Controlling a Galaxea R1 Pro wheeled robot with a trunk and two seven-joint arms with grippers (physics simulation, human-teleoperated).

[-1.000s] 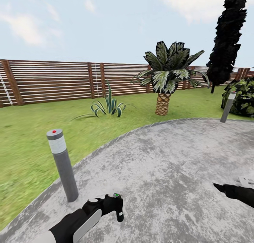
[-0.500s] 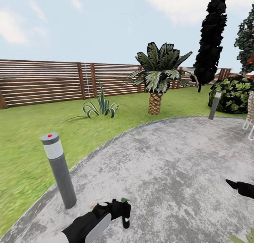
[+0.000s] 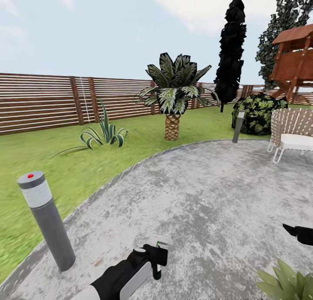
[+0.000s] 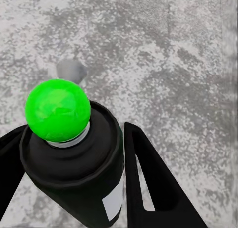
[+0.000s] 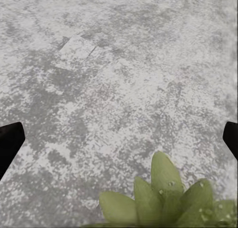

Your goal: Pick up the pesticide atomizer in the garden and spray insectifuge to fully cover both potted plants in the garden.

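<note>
My left gripper [image 3: 155,255] hangs low over the grey paved circle [image 3: 208,195], shut on the pesticide atomizer [image 3: 156,269]. In the left wrist view the atomizer [image 4: 74,168] is a black bottle with a bright green top and a pale label, held between both fingers [image 4: 144,178]. My right gripper [image 3: 292,230] pokes in at the right edge, open, its fingertips [image 5: 10,141] far apart over the paving. Pointed pale-green leaves of one potted plant [image 3: 287,282] show at the lower right corner, just below the right gripper; in the right wrist view that plant [image 5: 166,198] is close. Its pot is hidden.
A grey bollard light [image 3: 45,221] stands at the paving's left rim, another [image 3: 238,126] at the far rim. Beyond are lawn, a palm [image 3: 173,91], a spiky plant [image 3: 102,132], a wicker chair [image 3: 293,132], a dark bush [image 3: 258,112], a wooden playhouse [image 3: 295,56] and the slatted fence [image 3: 43,102].
The camera has swung right, so the whole scene slid left; the chair, the playhouse and the potted plant's leaves came into view. The left gripper still holds the atomizer.
</note>
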